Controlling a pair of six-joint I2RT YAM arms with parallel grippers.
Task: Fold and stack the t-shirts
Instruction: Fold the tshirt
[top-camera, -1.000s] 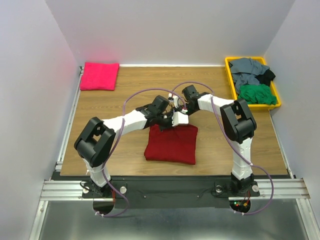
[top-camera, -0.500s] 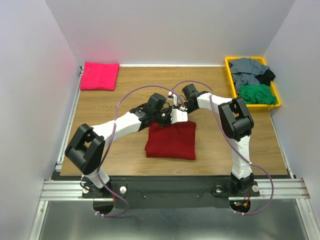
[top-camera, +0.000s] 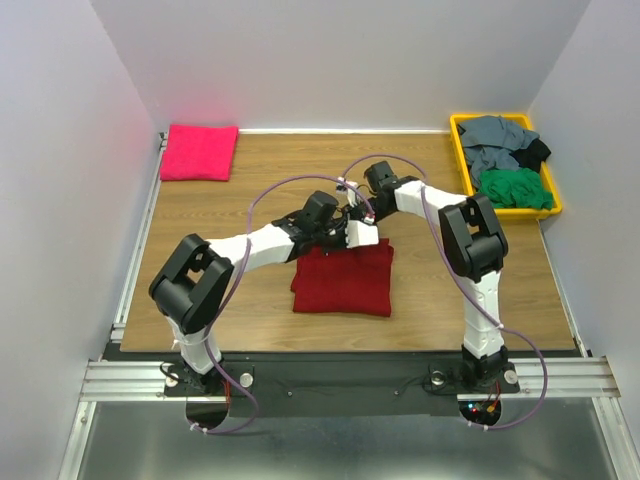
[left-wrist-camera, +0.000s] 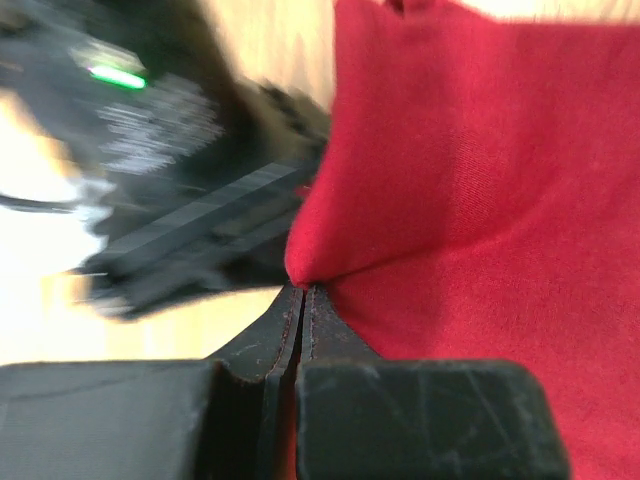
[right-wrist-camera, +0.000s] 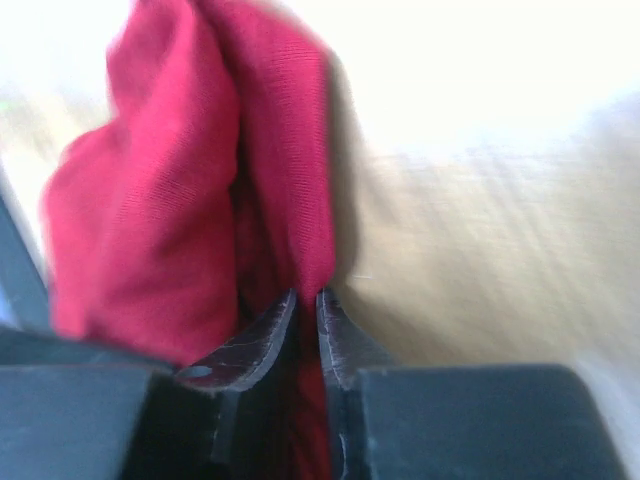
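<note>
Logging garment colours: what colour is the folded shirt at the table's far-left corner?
The folded shirt is hot pink, clearest in the top external view.

No legible txt, labels or nos. anywhere.

A brown wood-grain desk (top-camera: 280, 155) stands closed in by plain white walls (top-camera: 340, 60) on three sides. Along its near edge runs a silver aluminium rail (top-camera: 560, 378), and soft even light falls on the wood.
</note>
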